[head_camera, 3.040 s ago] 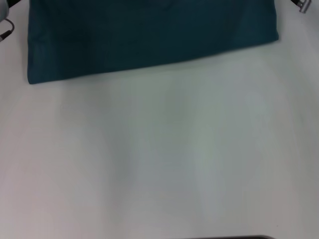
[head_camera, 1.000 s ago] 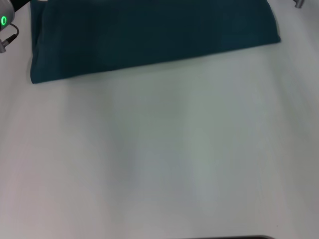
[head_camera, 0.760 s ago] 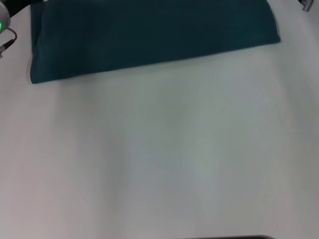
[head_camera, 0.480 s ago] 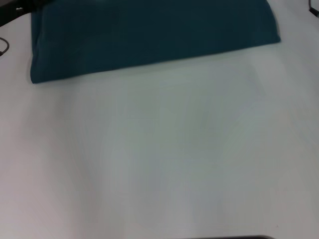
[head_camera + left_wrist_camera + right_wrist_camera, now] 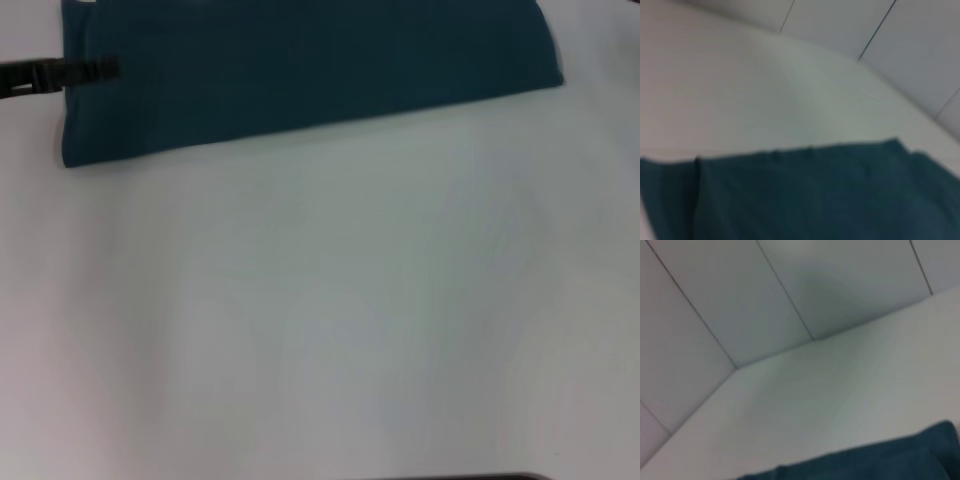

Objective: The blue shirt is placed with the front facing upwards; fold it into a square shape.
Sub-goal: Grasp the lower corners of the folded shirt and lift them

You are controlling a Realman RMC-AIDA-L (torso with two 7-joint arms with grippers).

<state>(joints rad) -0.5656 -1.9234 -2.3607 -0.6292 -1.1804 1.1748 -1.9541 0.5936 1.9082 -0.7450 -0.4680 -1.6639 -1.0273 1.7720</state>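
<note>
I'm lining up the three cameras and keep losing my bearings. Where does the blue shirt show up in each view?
Head view: the blue shirt spans the top of the picture as a wide band on the white table.
Left wrist view: it fills the lower part, table beyond it.
Right wrist view: only a strip along the bottom edge.
Shared landmark: the shirt's straight edge against the white table.

Blue shirt (image 5: pixel 300 70), folded flat, well short of far table edge

One blue shirt (image 5: pixel 300 70), one left gripper (image 5: pixel 85 70), one table (image 5: pixel 330 320)
</note>
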